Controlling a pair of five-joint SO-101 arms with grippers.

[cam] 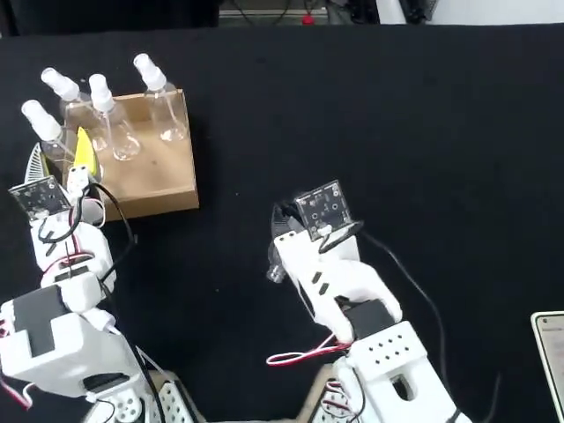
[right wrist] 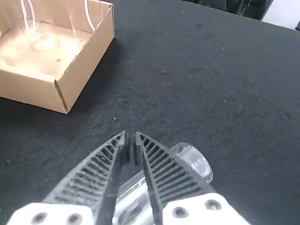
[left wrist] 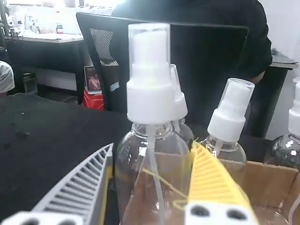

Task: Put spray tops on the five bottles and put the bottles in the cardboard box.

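1. Left end effector (left wrist: pixel 152 145) is clamped on a bottle (left wrist: pixel 149 183), with the grey finger on one side and the yellow finger on the other. It grips the clear body below the spray top (left wrist: pixel 150 79), a hold that looks chosen to keep the bottle upright and the top free
2. That bottle is at the side of the cardboard box (cam: pixel 163 196) nearest the left arm; I cannot tell whether its base is inside the wall
3. Right end effector (right wrist: pixel 131 137) has its fingers drawn almost together, only a slit between them, with nothing seen clamped. It hangs just over the fifth bottle (right wrist: pixel 190 161), which lies on its side on the desk (cam: pixel 397 132), well apart from the box
4. That bottle's neck shows bare beside the gripper, so it has no top on
5. Three other bottles (cam: pixel 167 115) stand upright in the box with tops on, crowded along its far side. The box floor nearer the arms is bare, so the held bottle probably has room, though its neighbours are close enough to knock
6. At the desk's right edge lies a pale flat item (cam: pixel 551 352), well clear of any likely path
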